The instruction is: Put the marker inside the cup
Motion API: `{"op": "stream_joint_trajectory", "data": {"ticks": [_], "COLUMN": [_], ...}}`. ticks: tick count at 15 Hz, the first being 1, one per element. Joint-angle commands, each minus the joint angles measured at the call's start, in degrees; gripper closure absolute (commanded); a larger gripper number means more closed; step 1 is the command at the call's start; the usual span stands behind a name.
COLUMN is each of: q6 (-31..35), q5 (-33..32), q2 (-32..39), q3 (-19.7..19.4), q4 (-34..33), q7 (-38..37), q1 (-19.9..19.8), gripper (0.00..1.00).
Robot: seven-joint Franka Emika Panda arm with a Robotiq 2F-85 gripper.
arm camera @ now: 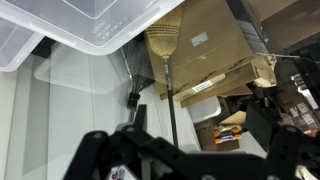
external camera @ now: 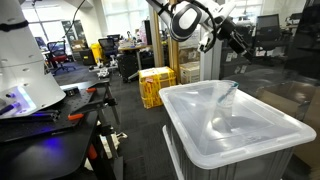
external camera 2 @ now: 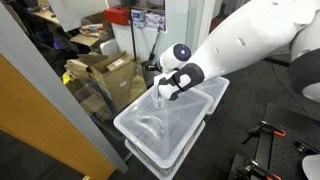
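The clear cup (external camera: 228, 98) stands upright on the lid of the big translucent white bin (external camera: 250, 140); it also shows in the other exterior view (external camera 2: 160, 98). My gripper (external camera: 238, 40) hangs above and behind the cup, and close over it in an exterior view (external camera 2: 168, 85). In the wrist view the dark fingers (arm camera: 190, 142) are spread wide with nothing between them. The marker stands in the cup. The cup is out of the wrist view.
The bin (external camera 2: 150, 130) sits on another bin. Yellow crates (external camera: 155, 85) and a desk with tools (external camera: 50, 110) stand beside it. Cardboard boxes (external camera 2: 105, 75) and a broom (arm camera: 165, 45) lie on the floor beyond the bin's edge (arm camera: 70, 30).
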State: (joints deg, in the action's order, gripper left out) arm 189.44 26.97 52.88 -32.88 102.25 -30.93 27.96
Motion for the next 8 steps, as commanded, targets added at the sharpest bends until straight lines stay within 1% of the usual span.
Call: {"op": "stream_joint_trajectory", "data": {"ticks": [1, 3, 4, 7, 8], "q6": [-0.13, 0.35, 0.55, 1.17, 1.39], "q5": [-0.51, -1.14, -1.06, -1.67, -2.09], "q2": [-8.85, -12.39, -13.65, -18.05, -19.55], "q3": [2.18, 4.09, 4.43, 7.09, 8.49], "q4": [6.64, 8.72, 9.61, 12.3, 13.08], "q7": [1.36, 1.93, 1.83, 2.19, 2.36], "q1": [-0.85, -2.38, -2.6, -5.07, -6.45], "gripper": [0.0, 0.0, 0.0, 0.0, 0.0]}}
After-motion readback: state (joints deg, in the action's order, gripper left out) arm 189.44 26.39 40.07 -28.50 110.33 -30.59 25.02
